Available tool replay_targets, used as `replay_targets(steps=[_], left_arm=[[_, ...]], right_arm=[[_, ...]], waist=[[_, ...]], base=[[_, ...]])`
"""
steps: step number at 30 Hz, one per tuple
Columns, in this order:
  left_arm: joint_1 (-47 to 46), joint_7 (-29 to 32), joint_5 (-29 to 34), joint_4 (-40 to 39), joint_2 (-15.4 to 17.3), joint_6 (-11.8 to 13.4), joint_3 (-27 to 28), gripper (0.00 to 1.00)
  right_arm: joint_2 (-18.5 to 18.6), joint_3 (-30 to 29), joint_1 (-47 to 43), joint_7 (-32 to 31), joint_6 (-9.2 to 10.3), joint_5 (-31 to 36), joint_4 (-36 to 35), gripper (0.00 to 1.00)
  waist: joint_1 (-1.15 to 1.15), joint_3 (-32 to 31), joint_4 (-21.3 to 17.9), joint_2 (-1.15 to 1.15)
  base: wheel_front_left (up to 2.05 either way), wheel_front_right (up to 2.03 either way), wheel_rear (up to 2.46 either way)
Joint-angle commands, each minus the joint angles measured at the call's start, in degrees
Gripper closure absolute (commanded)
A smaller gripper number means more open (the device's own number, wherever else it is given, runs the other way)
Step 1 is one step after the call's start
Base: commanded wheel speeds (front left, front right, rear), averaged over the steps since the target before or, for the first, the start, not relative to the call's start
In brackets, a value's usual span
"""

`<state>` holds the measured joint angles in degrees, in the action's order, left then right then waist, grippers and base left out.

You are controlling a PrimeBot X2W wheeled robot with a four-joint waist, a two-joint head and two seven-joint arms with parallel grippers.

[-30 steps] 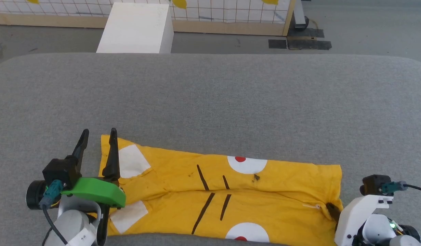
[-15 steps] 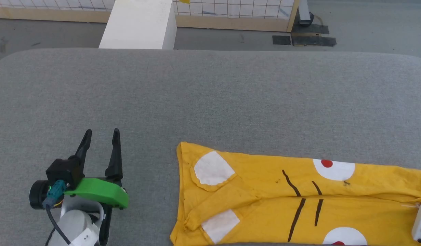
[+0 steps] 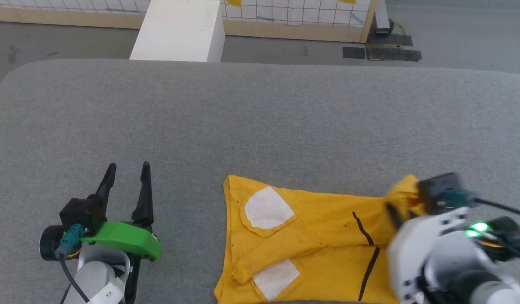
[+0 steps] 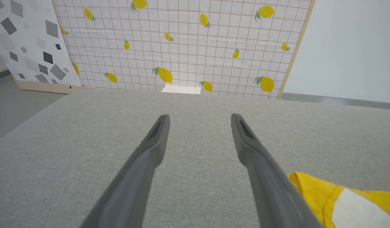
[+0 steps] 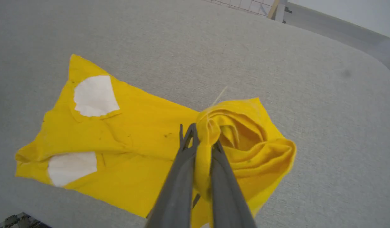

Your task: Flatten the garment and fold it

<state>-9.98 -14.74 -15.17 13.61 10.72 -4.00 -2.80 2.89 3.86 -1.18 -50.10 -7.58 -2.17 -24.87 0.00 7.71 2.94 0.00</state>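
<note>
The garment [image 3: 310,236], a yellow T-shirt with white patches and black lines, lies folded lengthwise near the table's front edge. My right gripper [image 3: 394,213] is shut on its right end and holds that end lifted and curled over the rest of the cloth. In the right wrist view the right gripper [image 5: 203,139] pinches a bunched fold of the garment [image 5: 134,126]. My left gripper [image 3: 129,166] stands open over bare table, well left of the sleeve end. In the left wrist view the left gripper [image 4: 198,117] holds nothing, and the garment's corner [image 4: 312,186] lies at the lower right.
The grey fabric table [image 3: 260,118] stretches wide behind and beside the shirt. A white box [image 3: 179,29] stands on the floor past its far edge. A lemon-print grid panel [image 4: 182,41] lines the back, with black floor plates [image 3: 382,46] at the far right.
The garment slid right, away from my left gripper, which stayed open. My right gripper then rose and carried the right end leftward over the shirt.
</note>
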Motion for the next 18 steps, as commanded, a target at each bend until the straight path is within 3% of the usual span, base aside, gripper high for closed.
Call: replay_targets(steps=[1,2,6,11,18], left_arm=[[-0.86,-0.26,0.56,0.31,-0.40,-0.42,-0.08,0.00],[-1.40,-0.26,0.78,0.67,-0.68,-0.77,-0.46,0.00],[-2.32,-0.26,1.01,1.23,-0.98,-1.32,-1.21,0.00],[-3.48,-0.26,1.12,1.85,-1.51,-1.81,-1.78,0.00],[-4.34,-0.26,1.23,2.63,-2.12,-2.23,-1.69,0.00]], right_arm=[[-0.02,3.65,1.41,-0.46,0.09,-0.19,-0.63,1.00],[0.26,12.54,5.33,-0.50,0.09,-0.34,1.34,1.00],[0.20,21.14,11.08,0.90,0.09,-2.02,8.29,1.00],[0.05,27.34,17.61,4.55,0.09,-4.90,18.90,1.00],[0.00,31.60,22.99,8.30,0.09,-11.72,31.15,1.00]], waist=[[0.00,0.10,0.37,0.00],[0.00,0.49,1.07,0.00],[0.00,1.35,2.50,0.00],[0.00,2.73,4.48,0.00],[0.00,4.08,5.88,0.00]], base=[[0.00,0.00,0.00],[0.00,0.00,0.00],[0.00,0.00,0.00],[0.00,0.00,0.00],[0.00,0.00,0.00]])
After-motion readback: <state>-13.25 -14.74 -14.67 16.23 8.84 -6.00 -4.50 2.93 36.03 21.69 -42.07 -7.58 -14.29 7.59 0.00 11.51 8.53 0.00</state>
